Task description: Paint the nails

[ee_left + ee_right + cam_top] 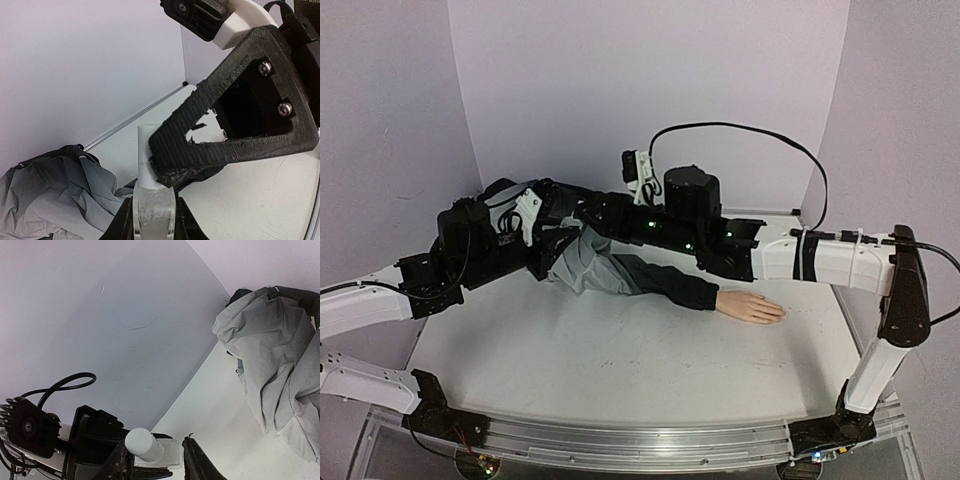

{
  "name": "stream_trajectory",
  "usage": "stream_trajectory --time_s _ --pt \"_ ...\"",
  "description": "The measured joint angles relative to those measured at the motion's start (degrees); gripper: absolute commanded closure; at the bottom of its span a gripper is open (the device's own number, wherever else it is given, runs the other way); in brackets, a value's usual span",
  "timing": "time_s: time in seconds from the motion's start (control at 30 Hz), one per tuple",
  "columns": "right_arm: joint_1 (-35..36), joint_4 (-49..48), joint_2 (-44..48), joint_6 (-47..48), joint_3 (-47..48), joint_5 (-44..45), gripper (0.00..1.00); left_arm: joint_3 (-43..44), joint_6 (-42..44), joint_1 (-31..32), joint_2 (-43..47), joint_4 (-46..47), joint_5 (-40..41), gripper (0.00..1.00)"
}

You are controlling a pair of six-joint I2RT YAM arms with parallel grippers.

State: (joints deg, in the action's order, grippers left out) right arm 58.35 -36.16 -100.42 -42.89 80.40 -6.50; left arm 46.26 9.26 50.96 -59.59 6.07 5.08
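The pale mannequin hand [752,306] lies on the table, sticking out of a dark grey sleeve [665,281]. Its nails [779,316] are too small to make out. My left gripper [154,202] is shut on a small clear bottle [153,217] with a white cap [145,150], held upright at the back left [548,240]. My right gripper [155,447] is open around the cap [142,444]. One finger [225,150] touches the cap; a gap shows on the other side. In the top view my right gripper [582,216] meets the left, far from the hand.
A crumpled light grey jacket [582,264] lies under the two grippers; it also shows in the left wrist view [50,195] and the right wrist view [275,355]. White walls close the table's back and sides. A black cable [740,128] loops above the right arm.
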Motion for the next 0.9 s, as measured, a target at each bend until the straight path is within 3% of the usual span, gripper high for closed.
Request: stream_trajectory --time_s 0.27,0.4,0.53,0.63,0.77,0.9 --pt "0.22 -2.01 -1.16 -0.85 0.15 -1.86 0.83 -0.02 -0.04 -0.02 0.0 -0.24 -0.31 1.0" --pt "0.17 -2.05 -1.16 0.28 0.02 -1.81 1.0 -0.02 -0.33 -0.26 0.0 -0.26 -1.25 1.0" --pt "-0.11 -2.95 0.28 2.64 -2.32 -3.26 1.0 -0.02 -1.07 -0.9 0.0 -0.74 -5.49 1.0" --pt "-0.9 -3.45 3.72 8.66 -6.16 -8.96 1.0 -0.02 -2.21 -1.14 0.02 -0.68 -12.7 1.0" --pt "-3.52 -4.68 9.51 20.85 -12.37 -28.57 1.0 0.11 -5.07 -1.49 -0.22 0.33 -31.01 1.0" --pt "-4.96 -4.2 11.67 27.45 -14.1 -42.71 1.0 2.03 -9.44 -1.62 -3.23 1.36 -47.45 1.0"
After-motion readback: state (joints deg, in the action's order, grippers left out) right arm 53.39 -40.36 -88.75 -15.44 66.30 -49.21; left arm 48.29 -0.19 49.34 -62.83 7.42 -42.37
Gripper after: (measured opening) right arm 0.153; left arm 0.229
